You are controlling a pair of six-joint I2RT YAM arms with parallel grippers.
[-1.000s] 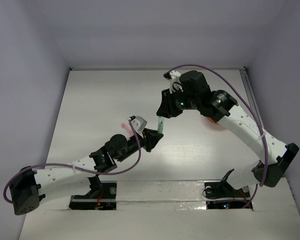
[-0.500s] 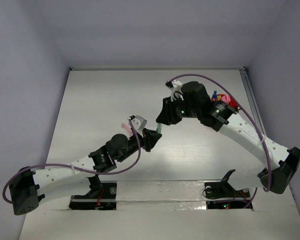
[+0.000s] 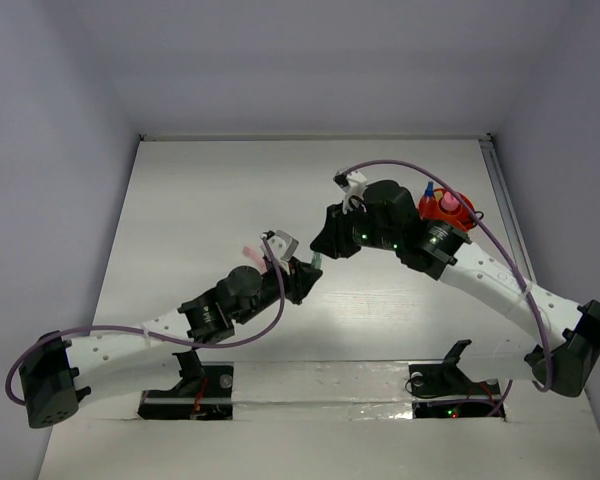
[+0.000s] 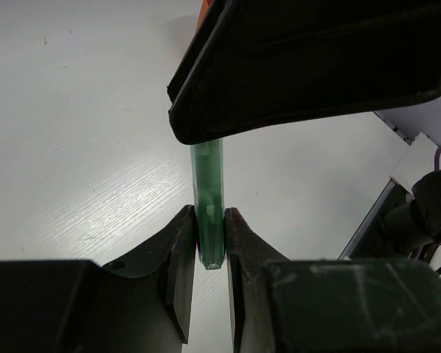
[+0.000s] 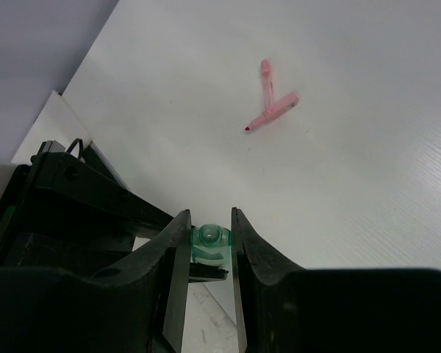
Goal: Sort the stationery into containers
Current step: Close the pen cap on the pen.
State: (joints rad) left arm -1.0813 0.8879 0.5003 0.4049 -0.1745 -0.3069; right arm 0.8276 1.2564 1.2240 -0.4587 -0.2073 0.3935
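Note:
A green marker hangs in the air between my two grippers, each holding one end. My left gripper is shut on its lower end, which shows in the left wrist view between the fingertips. My right gripper is shut on its other end, whose rounded green tip shows in the right wrist view. The small orange bowl stands at the back right behind my right forearm, with pink and blue items in it. Two pink markers lie crossed on the table and also show in the top view.
The white table is walled by grey panels at the left, back and right. My right gripper's black body fills the upper part of the left wrist view. My right forearm crosses the right side of the table.
My right arm has moved down and uncovered the orange bowl. My right gripper has come down closer to my left gripper, so less of the green marker shows between them.

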